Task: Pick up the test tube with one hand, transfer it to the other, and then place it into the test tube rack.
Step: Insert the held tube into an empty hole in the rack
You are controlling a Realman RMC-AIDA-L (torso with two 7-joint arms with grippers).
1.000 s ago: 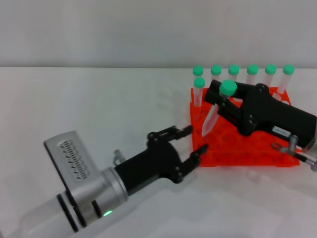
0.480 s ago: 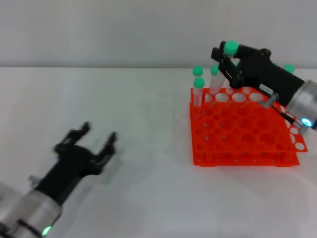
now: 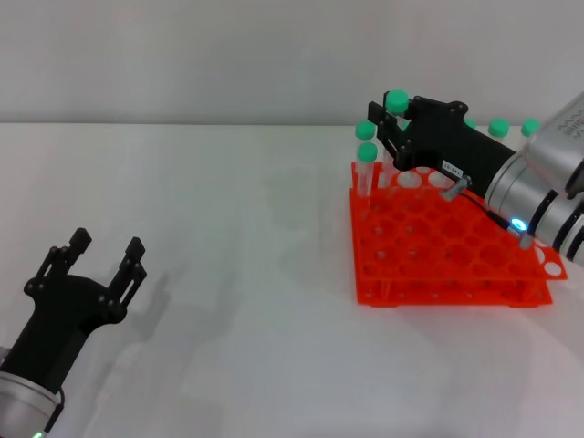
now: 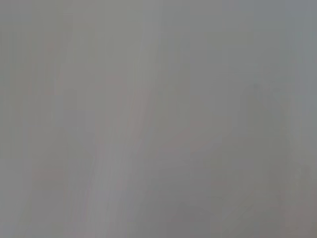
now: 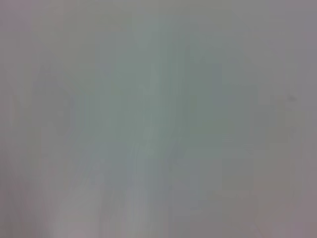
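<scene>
In the head view my right gripper (image 3: 391,128), black with a small white label, is shut on the test tube (image 3: 396,100). It holds the tube about upright just below its green cap, over the back left corner of the orange-red rack (image 3: 438,265). The tube's lower part is mostly hidden by the fingers. My left gripper (image 3: 108,245) is open and empty, low at the near left of the table, far from the rack. Both wrist views show only a blank grey blur.
Several other green-capped tubes stand in the rack: two at its back left corner (image 3: 367,151) and more along the back row (image 3: 498,128), partly hidden behind my right arm. The white table (image 3: 237,228) stretches between the left gripper and the rack.
My left gripper has pulled back from the rack's front to the near left, still open. My right gripper has carried the tube from over the rack's middle to its back left corner.
</scene>
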